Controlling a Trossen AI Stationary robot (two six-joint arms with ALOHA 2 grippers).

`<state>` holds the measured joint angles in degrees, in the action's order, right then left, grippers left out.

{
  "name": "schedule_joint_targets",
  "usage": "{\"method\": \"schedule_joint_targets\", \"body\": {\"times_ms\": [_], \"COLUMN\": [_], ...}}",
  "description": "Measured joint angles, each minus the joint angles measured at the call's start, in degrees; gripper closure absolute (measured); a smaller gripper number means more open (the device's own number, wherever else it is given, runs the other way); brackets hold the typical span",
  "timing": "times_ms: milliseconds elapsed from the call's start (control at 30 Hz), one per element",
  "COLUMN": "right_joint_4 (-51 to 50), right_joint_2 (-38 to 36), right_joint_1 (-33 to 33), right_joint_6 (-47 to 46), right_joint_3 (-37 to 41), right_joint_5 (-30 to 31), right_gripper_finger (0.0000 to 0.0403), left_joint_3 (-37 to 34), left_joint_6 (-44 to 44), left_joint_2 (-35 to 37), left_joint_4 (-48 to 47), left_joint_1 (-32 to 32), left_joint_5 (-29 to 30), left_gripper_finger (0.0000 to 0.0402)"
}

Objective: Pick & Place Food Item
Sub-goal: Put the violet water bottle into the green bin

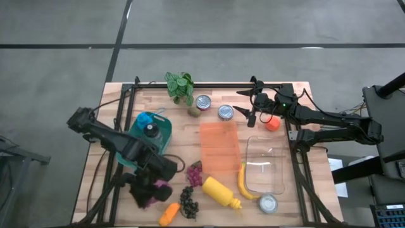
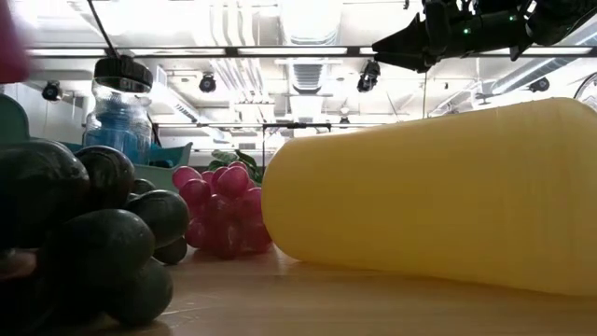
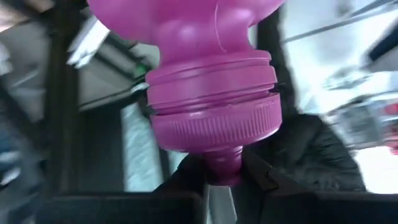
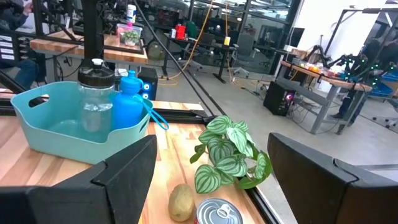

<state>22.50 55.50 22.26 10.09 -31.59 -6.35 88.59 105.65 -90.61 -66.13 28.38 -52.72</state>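
Note:
My left gripper (image 3: pixel 224 180) is shut on a magenta squeeze bottle (image 3: pixel 211 81) with a ribbed screw cap. In the high view that bottle (image 1: pixel 156 192) is at the near left of the table, beside the dark grapes (image 1: pixel 188 201) and the carrot (image 1: pixel 168 214). In the low view it (image 2: pixel 9 42) shows as a blur high at the left, above the table. My right gripper (image 1: pixel 250 105) stands open at the far right, level, with nothing between its fingers (image 4: pixel 124 171). My left gripper pinches the bottle's narrow nozzle tip (image 3: pixel 224 163), below the ribbed cap, between its two fingers (image 3: pixel 186 177). The bottle's body reaches out beyond the fingertips, in line with them. It is lifted clear of the table.
A teal basket (image 1: pixel 161 132) with two bottles stands at the left. An orange board (image 1: pixel 219 145) and a clear tub (image 1: pixel 264 166) lie mid-table. Red grapes (image 1: pixel 195 172), a yellow bottle (image 1: pixel 221 191), a banana (image 1: pixel 243 182), cans (image 1: pixel 226 112), a plant (image 1: pixel 180 85) and a potato (image 4: pixel 181 202) lie around.

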Motion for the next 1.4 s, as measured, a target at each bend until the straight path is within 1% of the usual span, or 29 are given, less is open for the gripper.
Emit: {"method": "schedule_joint_targets", "body": {"times_ms": [100, 267, 400, 533, 800, 867, 967, 1167, 1400], "right_joint_4": [0.0, 0.0, 0.0, 0.0, 0.0, 0.0, 0.0, 0.0, 0.0], "right_joint_2": [0.0, 0.0, 0.0, 0.0, 0.0, 0.0, 0.0, 0.0, 0.0], "right_joint_1": [0.0, 0.0, 0.0, 0.0, 0.0, 0.0, 0.0, 0.0, 0.0], "right_joint_6": [0.0, 0.0, 0.0, 0.0, 0.0, 0.0, 0.0, 0.0, 0.0], "right_joint_3": [0.0, 0.0, 0.0, 0.0, 0.0, 0.0, 0.0, 0.0, 0.0], "right_joint_5": [0.0, 0.0, 0.0, 0.0, 0.0, 0.0, 0.0, 0.0, 0.0], "right_gripper_finger": [0.0097, 0.0097, 0.0097, 0.0097, 0.0097, 0.0097, 0.0097, 0.0097, 0.0097], "left_joint_3": [-1.8, -6.3, -10.2, -14.7, -22.9, -24.6, -26.3, -27.6, -28.9], "left_joint_6": [-2.3, -5.2, -5.8, -5.4, -4.2, -3.6, -3.4, -3.5, -6.4], "left_joint_2": [0.0, 0.0, 0.0, 0.0, 0.0, 0.0, 0.0, 0.0, 0.0], "left_joint_4": [-2.7, -2.0, 2.2, 10.7, 20.0, 22.1, 24.8, 26.1, 27.5], "left_joint_1": [1.7, 2.9, 3.6, 3.9, 3.9, 3.9, 3.9, 3.9, 3.9], "left_joint_5": [-2.9, -3.8, -4.3, -8.6, -17.2, -18.6, -19.2, -19.3, -19.8], "left_gripper_finger": [0.0358, 0.0358, 0.0358, 0.0358, 0.0358, 0.0358, 0.0358, 0.0358, 0.0358]}}
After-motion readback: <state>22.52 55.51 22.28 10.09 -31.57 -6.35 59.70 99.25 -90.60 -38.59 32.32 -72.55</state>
